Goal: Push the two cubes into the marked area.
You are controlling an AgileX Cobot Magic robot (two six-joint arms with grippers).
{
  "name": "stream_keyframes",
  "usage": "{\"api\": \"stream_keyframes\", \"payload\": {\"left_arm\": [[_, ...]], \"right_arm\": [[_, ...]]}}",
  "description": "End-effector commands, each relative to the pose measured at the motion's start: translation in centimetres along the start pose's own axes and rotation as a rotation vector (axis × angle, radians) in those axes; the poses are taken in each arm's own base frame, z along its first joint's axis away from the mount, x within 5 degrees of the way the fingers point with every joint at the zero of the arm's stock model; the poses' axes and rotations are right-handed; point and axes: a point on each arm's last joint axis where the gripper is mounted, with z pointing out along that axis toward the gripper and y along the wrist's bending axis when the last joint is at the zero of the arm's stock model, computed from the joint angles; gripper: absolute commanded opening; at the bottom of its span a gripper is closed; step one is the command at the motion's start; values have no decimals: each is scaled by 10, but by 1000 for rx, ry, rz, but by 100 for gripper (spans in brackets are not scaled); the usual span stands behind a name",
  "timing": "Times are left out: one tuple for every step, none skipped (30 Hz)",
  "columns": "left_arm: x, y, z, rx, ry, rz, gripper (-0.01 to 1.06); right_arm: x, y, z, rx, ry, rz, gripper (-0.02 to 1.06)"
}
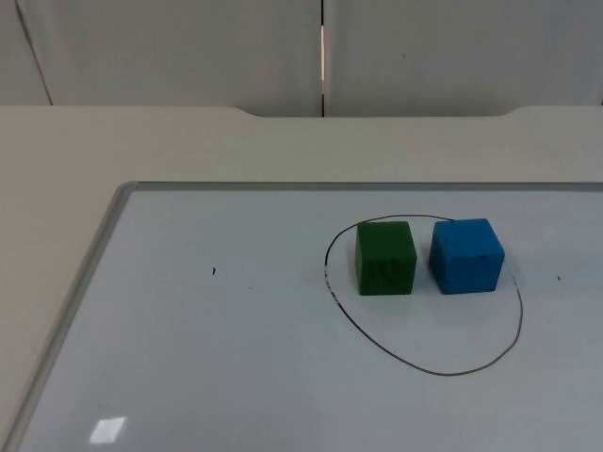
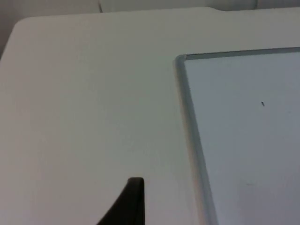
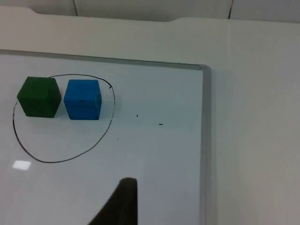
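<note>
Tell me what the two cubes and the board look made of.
Green cube and blue cube: probably foam or matte plastic, dull faces with softly rounded edges. Board: looks like a glossy whiteboard, given the light reflection, metal-looking frame and a pen-drawn line.

Whiteboard (image 1: 236,377) glossy, smooth, metal-looking frame; green cube (image 1: 385,257) and blue cube (image 1: 466,255) matt, foam-like.

One green cube (image 1: 385,257), one blue cube (image 1: 466,255), one drawn loop (image 1: 424,363)
</note>
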Motion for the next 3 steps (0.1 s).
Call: {"api": "stream_keyframes", "payload": {"left_arm": [[0, 0, 1, -42, -8, -18, 105], [0, 0, 1, -58, -8, -27, 105], [0, 0, 1, -58, -8, -27, 105]], "right_arm": [[1, 0, 1, 5, -6, 3, 105], [1, 0, 1, 5, -6, 3, 105], [1, 0, 1, 5, -6, 3, 105]]}}
